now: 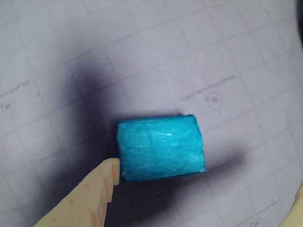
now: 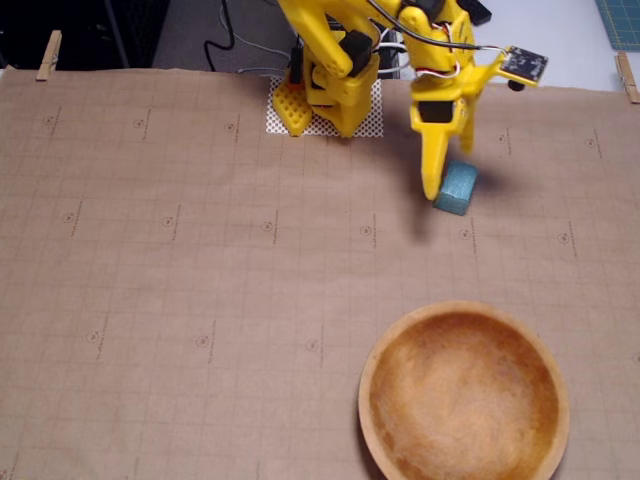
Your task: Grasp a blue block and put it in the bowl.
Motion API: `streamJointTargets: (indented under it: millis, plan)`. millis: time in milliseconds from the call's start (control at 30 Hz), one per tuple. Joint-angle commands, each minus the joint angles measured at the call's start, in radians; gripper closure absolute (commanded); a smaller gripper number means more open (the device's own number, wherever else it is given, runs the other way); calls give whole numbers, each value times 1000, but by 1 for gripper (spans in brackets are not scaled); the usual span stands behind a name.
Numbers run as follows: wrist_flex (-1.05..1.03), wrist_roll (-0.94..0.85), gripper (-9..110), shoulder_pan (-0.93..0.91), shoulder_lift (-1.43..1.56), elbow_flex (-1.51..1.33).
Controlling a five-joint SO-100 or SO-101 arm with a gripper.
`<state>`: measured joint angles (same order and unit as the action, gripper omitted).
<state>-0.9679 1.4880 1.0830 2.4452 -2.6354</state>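
The blue block [image 1: 161, 147] is a small teal block lying on the brown gridded paper. In the fixed view the blue block [image 2: 457, 188] sits at the upper right, right under the yellow arm. My gripper [image 1: 207, 182] is open and still above the block. One finger [image 1: 94, 194] shows above the block's lower-left corner, not touching it, and the other finger [image 1: 298, 203] shows only at the right edge, apart from the block. In the fixed view my gripper [image 2: 448, 182] stands over the block's left side. The wooden bowl [image 2: 377, 350] rests empty at the lower right, well in front of the block.
The arm's yellow base [image 2: 330, 90] stands on a white mesh pad at the top centre, with cables behind it. Clothespins [image 2: 48, 55] clip the paper at the top corners. A green cutting mat [image 2: 620, 20] lies at the top right.
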Motion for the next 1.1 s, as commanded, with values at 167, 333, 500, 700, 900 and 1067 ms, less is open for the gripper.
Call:
streamJointTargets:
  millis: [167,333,500,700,900,1067]
  plan:
    - [57,6,53,104,-28,-21]
    - [57,6,53,106,-29,-26]
    - [57,6,53,97,-32,-26]
    - [57,6,53,17,-60,-26]
    - [66,2,53,-34,-167,-5]
    - [138,6,53,-35,-184,-11]
